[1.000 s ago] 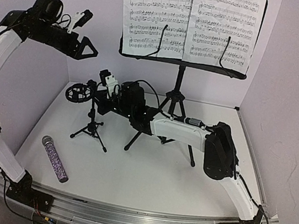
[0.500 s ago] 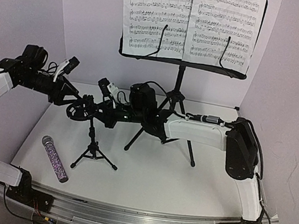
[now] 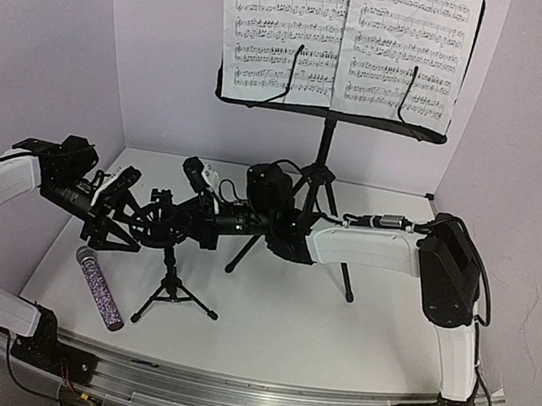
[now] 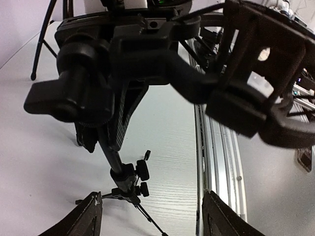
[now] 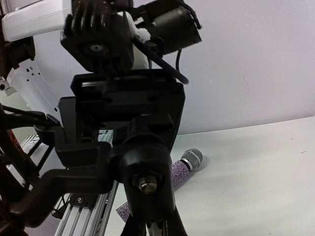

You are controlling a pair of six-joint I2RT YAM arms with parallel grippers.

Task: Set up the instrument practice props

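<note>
Your right end effector (image 3: 190, 224) reaches across to the left side of the tabletop (image 3: 315, 320). It is closed on the top part of the small mic stand (image 3: 172, 268), just under its head. The stand is upright, with its three feet spread low at the tabletop, near the front left. The round clip ring (image 3: 153, 228) at the top of the stand points to the left.

Your left end effector (image 3: 124, 228) is just beside that ring, on its left side. In the left wrist view its two fingers (image 4: 91, 216) are wide apart and hold nothing. The stand's head and its knob fill most of that view, right in front of the camera. You cannot tell from these views whether the fingers touch the ring.

The purple glitter microphone (image 3: 98, 288) lies flat on the tabletop at the near left. It is close to the feet of the small stand but apart from them. Its silver head points to the far left.

The tall music stand (image 3: 323, 155) is at the far side, in the middle. The white sheet-music pages (image 3: 285, 33) rest open on its tray.
</note>
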